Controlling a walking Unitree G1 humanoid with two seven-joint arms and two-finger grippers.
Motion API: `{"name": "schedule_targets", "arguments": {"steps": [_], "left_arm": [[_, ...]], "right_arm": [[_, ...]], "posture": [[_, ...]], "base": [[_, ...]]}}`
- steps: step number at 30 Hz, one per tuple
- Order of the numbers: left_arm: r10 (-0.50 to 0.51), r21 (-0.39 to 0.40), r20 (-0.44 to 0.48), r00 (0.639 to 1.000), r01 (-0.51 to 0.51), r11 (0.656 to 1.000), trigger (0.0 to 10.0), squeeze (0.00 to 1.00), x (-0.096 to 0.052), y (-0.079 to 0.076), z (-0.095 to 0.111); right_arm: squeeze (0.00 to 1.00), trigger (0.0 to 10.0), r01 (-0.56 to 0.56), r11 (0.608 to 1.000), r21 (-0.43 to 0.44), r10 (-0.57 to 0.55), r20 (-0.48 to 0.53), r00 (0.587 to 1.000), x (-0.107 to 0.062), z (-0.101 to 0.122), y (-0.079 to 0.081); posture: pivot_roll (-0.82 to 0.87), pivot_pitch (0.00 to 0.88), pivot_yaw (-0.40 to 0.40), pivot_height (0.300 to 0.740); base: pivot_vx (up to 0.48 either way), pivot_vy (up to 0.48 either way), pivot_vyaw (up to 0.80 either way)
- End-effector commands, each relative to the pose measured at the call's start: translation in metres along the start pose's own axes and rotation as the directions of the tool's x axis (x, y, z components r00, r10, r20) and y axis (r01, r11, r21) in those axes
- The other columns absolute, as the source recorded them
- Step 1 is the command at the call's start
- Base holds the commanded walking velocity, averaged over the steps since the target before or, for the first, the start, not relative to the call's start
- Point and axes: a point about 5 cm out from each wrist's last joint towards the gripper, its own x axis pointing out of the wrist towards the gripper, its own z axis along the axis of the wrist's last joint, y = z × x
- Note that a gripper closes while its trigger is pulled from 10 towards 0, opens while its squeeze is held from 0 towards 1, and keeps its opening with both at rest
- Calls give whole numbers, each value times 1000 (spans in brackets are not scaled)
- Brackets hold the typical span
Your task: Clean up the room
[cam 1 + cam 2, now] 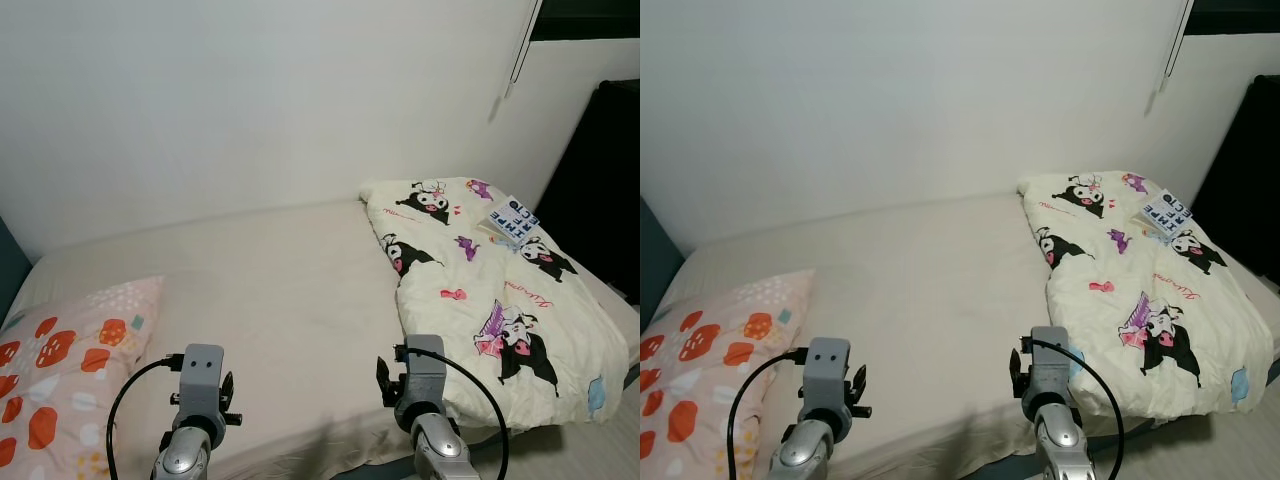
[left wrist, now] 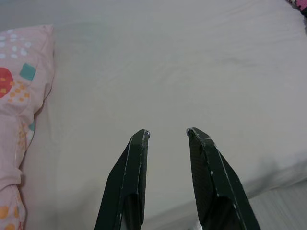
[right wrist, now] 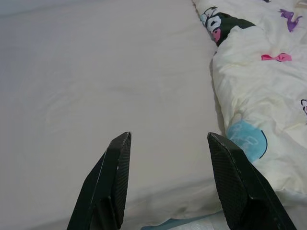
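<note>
Right end effector (image 3: 168,139) released above bed (image 1: 270,300); cartoon quilt (image 3: 259,86) just beside. Left end effector (image 2: 168,134) released.

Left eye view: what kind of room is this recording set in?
Most likely a bedroom. A bed with a cream sheet stands against a white wall, a pillow with red-orange blotches lies at one end, and a folded cartoon-print comforter lies at the other, with a book resting on it.
</note>
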Motion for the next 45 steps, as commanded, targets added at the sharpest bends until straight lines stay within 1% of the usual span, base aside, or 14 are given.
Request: {"name": "schedule_targets", "arguments": {"steps": [1,18,22,45], "left_arm": [[3,-9,-7,1000,-3,1000,10000,0,0,-1,0],[3,-12,-4,1000,-3,1000,10000,0,1,-2,1],[1,-13,-5,1000,-1,1000,10000,0,0,-3,1],[-1,-12,-6,1000,1,1000,10000,0,1,-3,1]], "right_arm": [[0,10000,3,1000,14,-2,-8,1000,0,0,1],[0,10000,1,1000,12,-1,-9,1000,0,0,1],[0,10000,-8,999,33,8,2,1000,0,1,2],[0,10000,-13,1000,21,13,-2,1000,1,1,3]], "posture": [[-22,60,-5,740],[-26,62,-7,740],[-27,61,-8,740],[-26,58,-5,740]], "base": [[0,0,0],[0,0,0],[0,0,0],[0,0,0]]}}
